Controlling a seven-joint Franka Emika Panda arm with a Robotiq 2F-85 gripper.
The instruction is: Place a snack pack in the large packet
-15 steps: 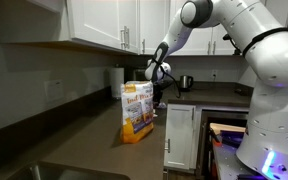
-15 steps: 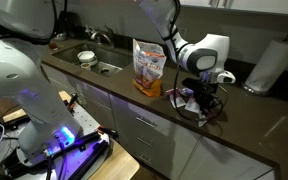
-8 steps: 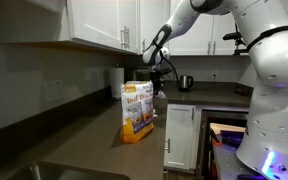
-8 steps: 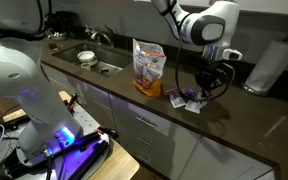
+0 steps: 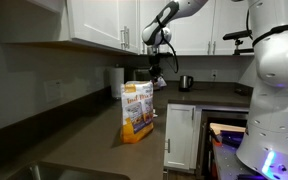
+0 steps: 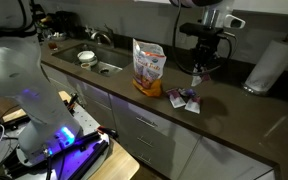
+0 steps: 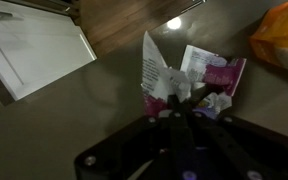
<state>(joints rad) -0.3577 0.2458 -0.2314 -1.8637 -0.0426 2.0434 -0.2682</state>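
My fingers point(image 6: 200, 60) pinch the dangling snack pack point(image 6: 196, 76) only by its edge, I think, so it could slip out before the large packet point(image 6: 149, 66)

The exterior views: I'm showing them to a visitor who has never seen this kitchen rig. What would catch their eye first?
The gripper hangs high above the dark counter with a small snack pack pinched in it. Beside it on the counter stands the large packet, upright and mostly white with a yellow-orange bottom. A few more snack packs lie flat near the counter's front edge, roughly below the gripper.
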